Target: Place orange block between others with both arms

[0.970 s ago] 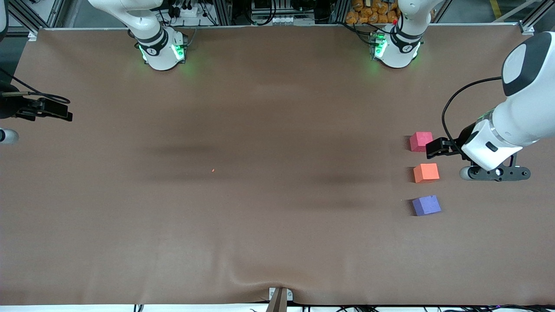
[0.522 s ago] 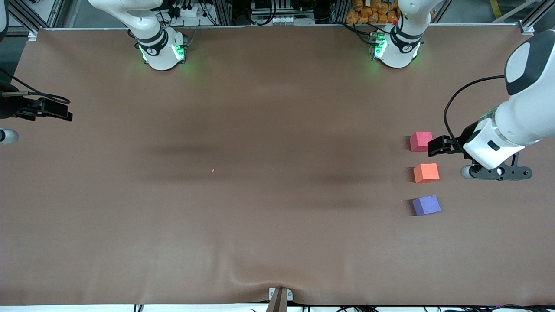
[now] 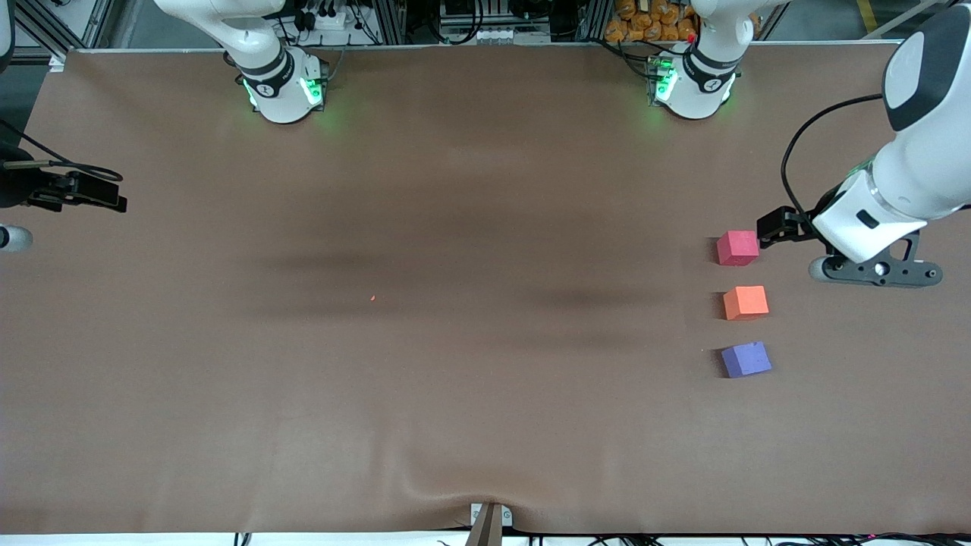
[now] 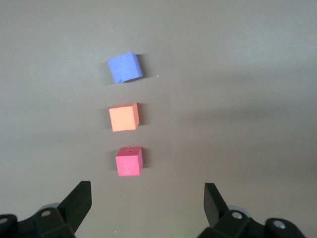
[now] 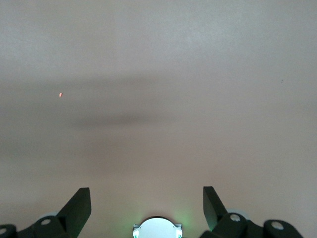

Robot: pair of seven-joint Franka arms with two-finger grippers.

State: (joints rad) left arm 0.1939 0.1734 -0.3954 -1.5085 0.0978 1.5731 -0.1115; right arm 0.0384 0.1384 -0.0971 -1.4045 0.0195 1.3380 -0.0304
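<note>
Three small cubes lie in a row near the left arm's end of the table. The orange block (image 3: pixel 746 302) (image 4: pixel 123 118) rests between the red-pink cube (image 3: pixel 736 247) (image 4: pixel 129 161), which is farther from the front camera, and the purple-blue cube (image 3: pixel 746 359) (image 4: pixel 125 67), which is nearer. My left gripper (image 3: pixel 880 271) (image 4: pixel 147 191) hangs open and empty over the table beside the red-pink cube, touching nothing. My right gripper (image 3: pixel 82 202) (image 5: pixel 146 193) waits open and empty over the right arm's end of the table, mostly cut off in the front view.
A brown mat (image 3: pixel 455 379) covers the table. A tiny orange speck (image 3: pixel 372 298) (image 5: pixel 61 94) lies near the middle. The two green-lit bases (image 3: pixel 284 91) (image 3: pixel 690 87) stand along the table's edge farthest from the front camera.
My left gripper has risen slightly beside the red-pink cube, staying open. The cubes and the right arm have not moved.
</note>
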